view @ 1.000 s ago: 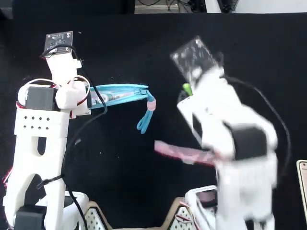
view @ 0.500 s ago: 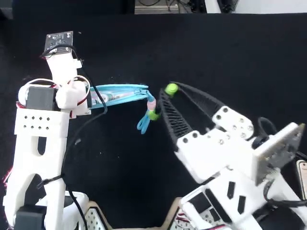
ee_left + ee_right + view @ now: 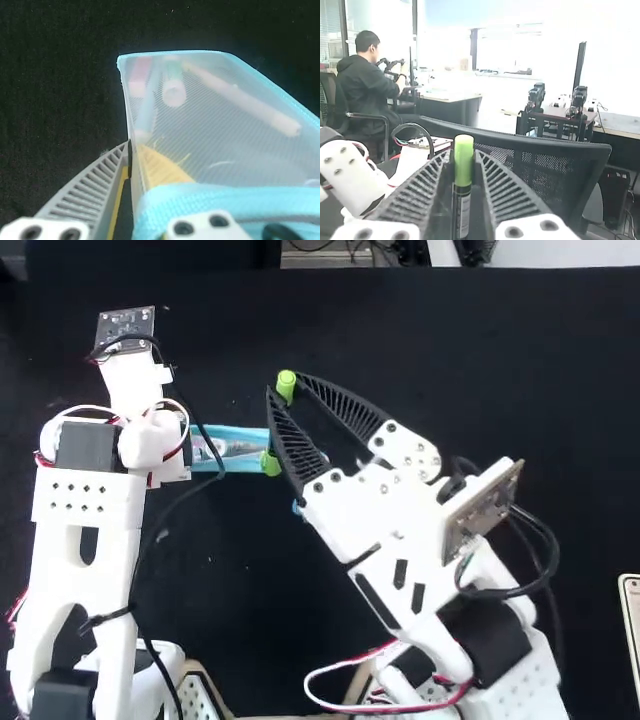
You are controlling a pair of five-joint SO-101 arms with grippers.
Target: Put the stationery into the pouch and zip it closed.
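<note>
Pouch: the translucent light-blue mesh pouch with a blue zip edge (image 3: 228, 452) (image 3: 215, 130) is over the left half of the table. It is held out level from the left arm.
Inside the pouch: a long white pen (image 3: 242, 102), a pale round-ended stick (image 3: 173, 90), a light-blue pen (image 3: 147, 112) and a pink piece (image 3: 140, 75) lie side by side behind the mesh. Something yellow shows near the clamped end.
Zip: I cannot tell whether it is open or closed.
Left gripper (image 3: 129, 146): clamped onto one end of the pouch, with a grey ribbed finger (image 3: 85, 200) flat against its face.
Marker: the black-barrelled marker with a lime-green cap (image 3: 286, 383) (image 3: 462, 195) is just beside the pouch's free end. Whether its green tail touches the pouch cannot be told.
Right gripper (image 3: 283, 392) (image 3: 463, 155): black ribbed fingers pinch the marker's barrel, and the cap juts past the tips.
Table: covered in black cloth (image 3: 450, 340).
</note>
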